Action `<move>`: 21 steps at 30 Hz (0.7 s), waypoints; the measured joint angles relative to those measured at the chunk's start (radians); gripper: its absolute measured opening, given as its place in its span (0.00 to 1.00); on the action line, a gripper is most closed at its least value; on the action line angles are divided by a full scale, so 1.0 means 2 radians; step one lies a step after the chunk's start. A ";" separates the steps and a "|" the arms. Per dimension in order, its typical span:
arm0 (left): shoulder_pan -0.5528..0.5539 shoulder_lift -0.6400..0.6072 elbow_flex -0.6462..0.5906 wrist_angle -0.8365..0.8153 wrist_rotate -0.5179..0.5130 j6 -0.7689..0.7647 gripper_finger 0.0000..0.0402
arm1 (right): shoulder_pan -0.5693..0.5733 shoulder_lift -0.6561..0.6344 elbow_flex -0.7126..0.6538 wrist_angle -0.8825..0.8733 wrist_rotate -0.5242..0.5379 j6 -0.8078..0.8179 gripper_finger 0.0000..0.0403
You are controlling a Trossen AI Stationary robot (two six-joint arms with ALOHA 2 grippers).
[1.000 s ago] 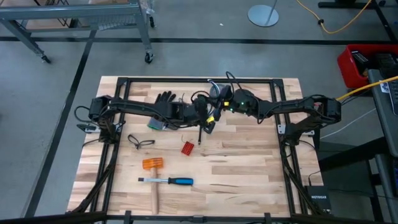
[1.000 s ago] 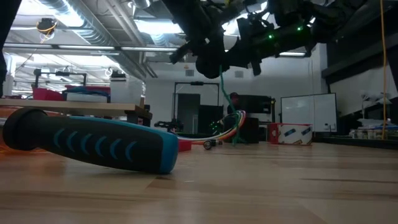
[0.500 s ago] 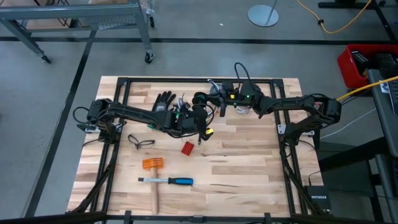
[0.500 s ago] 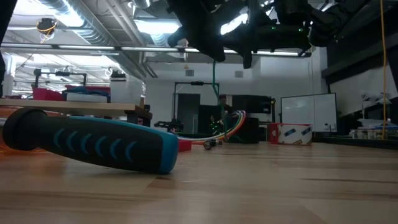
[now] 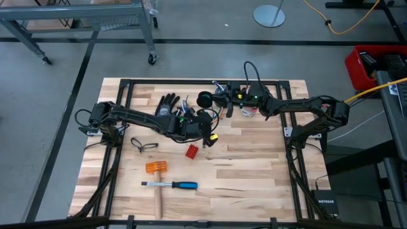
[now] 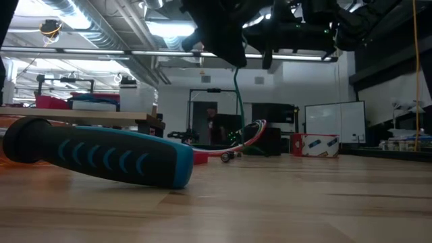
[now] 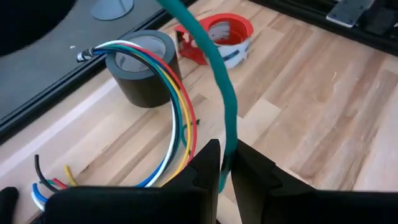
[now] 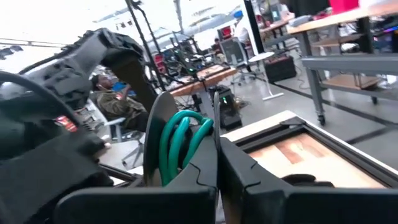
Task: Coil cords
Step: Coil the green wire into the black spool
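Pale matt wood table (image 5: 254, 165); smooth plastic-sheathed green cord (image 7: 219, 81).

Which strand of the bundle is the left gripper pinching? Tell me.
The green strand. It runs apart from the others, straight down between the fingers of the left gripper, while the blue, yellow, red and white strands arc together to one side, outside the grip.

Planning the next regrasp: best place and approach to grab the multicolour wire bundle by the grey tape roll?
Probably the top of the multicolour wire bundle's arch, coming from above. There the blue, white, yellow and red strands run packed side by side off the wood; toward the loose ends they splay. Keep clear of the grey tape roll beside it. The left gripper is shut on the green cord; the right gripper clamps the rim of its spool.
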 joint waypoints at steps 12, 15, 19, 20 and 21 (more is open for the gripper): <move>-0.002 0.021 -0.003 0.005 0.001 -0.008 0.08 | 0.000 0.000 0.000 0.035 -0.006 0.014 0.00; -0.005 0.028 -0.003 0.004 0.001 -0.008 0.08 | 0.000 0.000 0.000 0.042 -0.006 0.014 0.00; -0.009 0.034 -0.003 0.005 0.001 -0.009 0.08 | 0.000 0.000 0.000 0.053 -0.006 0.015 0.00; -0.011 0.035 -0.003 0.004 0.001 -0.012 0.08 | 0.000 0.000 0.000 0.056 -0.006 0.015 0.00; -0.011 0.035 -0.003 0.002 0.001 -0.013 0.08 | 0.000 0.000 0.000 0.057 -0.006 0.015 0.00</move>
